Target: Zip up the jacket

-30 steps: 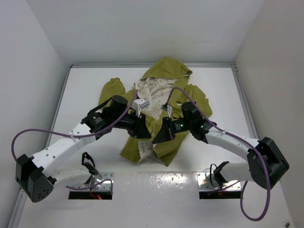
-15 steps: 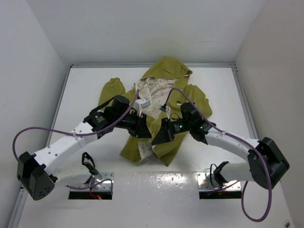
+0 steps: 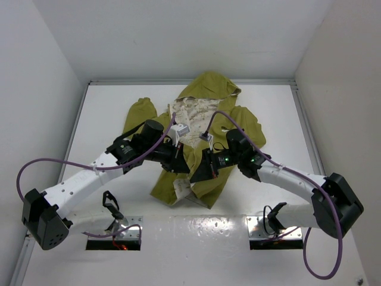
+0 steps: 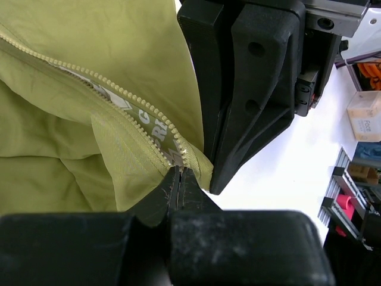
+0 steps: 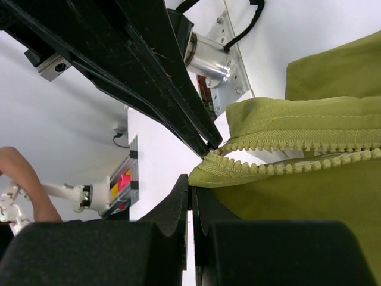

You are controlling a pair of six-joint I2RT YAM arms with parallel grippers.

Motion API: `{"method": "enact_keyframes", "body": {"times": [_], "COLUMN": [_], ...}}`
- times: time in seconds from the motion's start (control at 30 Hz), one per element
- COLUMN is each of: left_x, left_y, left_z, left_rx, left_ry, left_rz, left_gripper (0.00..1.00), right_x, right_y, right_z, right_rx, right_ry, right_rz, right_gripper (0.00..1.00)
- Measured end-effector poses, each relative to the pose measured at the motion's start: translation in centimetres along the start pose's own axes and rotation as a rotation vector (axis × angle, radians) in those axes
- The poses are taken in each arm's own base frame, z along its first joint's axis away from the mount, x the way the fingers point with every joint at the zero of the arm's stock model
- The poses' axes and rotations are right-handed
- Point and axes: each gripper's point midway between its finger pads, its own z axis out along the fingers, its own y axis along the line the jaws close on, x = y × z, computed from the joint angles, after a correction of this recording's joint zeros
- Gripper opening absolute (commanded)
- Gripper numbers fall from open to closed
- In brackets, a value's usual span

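Observation:
The olive-green jacket (image 3: pixel 244 122) lies flat on the white table, hood at the back, front open, cream lining (image 3: pixel 193 116) showing. Both grippers meet at its near hem. My left gripper (image 3: pixel 183 168) is shut where the two rows of cream zipper teeth (image 4: pixel 137 107) meet; in the left wrist view (image 4: pixel 178 173) its tips pinch that zipper end. My right gripper (image 3: pixel 199 174) is shut on the hem corner of the jacket (image 5: pixel 309 196), just beside the zipper end (image 5: pixel 191 182). The right gripper's tip (image 4: pixel 215 187) almost touches the left one. The slider itself is hidden.
White enclosure walls close in the table (image 3: pixel 107 119) at the left, back and right. Two metal mount plates (image 3: pixel 271 229) sit at the near edge. A white label (image 3: pixel 181 187) shows at the jacket's hem. Purple cables loop over both arms.
My left gripper has just closed on the jacket's near hem; my right gripper has stayed shut on it. The arms have shifted only slightly, and my right gripper holds the hem as before.

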Motion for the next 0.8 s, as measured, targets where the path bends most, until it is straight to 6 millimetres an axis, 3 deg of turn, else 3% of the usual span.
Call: {"method": "enact_keyframes", "body": {"times": [0.17,0.43,0.8], "left_x": [-0.1,-2.0,-2.3], "left_y": [-0.1,-1.1,-1.3], "left_z": [0.0,-0.2,0.1], "left_rx": [0.004,0.013,0.009], "left_ry": [-0.001,-0.030,-0.017], "left_rz": [0.002,0.027,-0.013], "left_gripper": [0.00,0.00,0.00], "right_x": [0.1,0.6,1.3], "right_y": [0.1,0.4,0.5], "right_z": [0.0,-0.1,-0.5], "right_rx": [-0.006,-0.009,0.003], "right_ry": [0.005,0.017,0.033], "right_rz": [-0.032,-0.107,-0.196], "right_gripper": [0.00,0.00,0.00]}}
